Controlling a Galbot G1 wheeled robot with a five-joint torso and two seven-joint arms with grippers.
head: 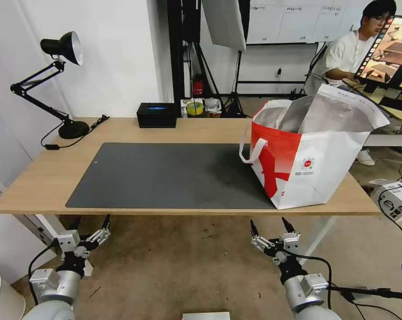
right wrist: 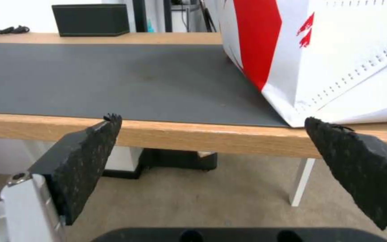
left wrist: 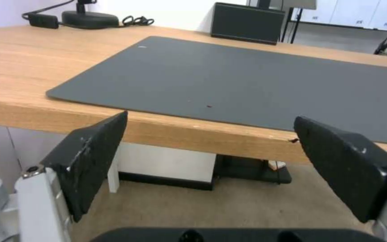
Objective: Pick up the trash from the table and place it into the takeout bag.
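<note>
— So where was the trash?
— I saw none on the table (head: 45, 178). The takeout bag (head: 312, 164) sat at its right end; left gripper (head: 90, 226) and right gripper (head: 270, 226) hung spread below the near edge. Finished, I judged.

The takeout bag (head: 319, 160), beyond and to the right of the right gripper (head: 269, 226), stands with its foil flap raised, so whatever lies inside is hidden. Its small round logo (head: 307, 164) is too small to read. From the right wrist the bag (right wrist: 337, 57) runs off the frame, handles and mouth cut away. The table (left wrist: 18, 74) ahead of the left gripper (left wrist: 209, 134) is cropped on both sides, and the black tissue box (left wrist: 246, 23) at its far edge is wholly in frame.
</note>
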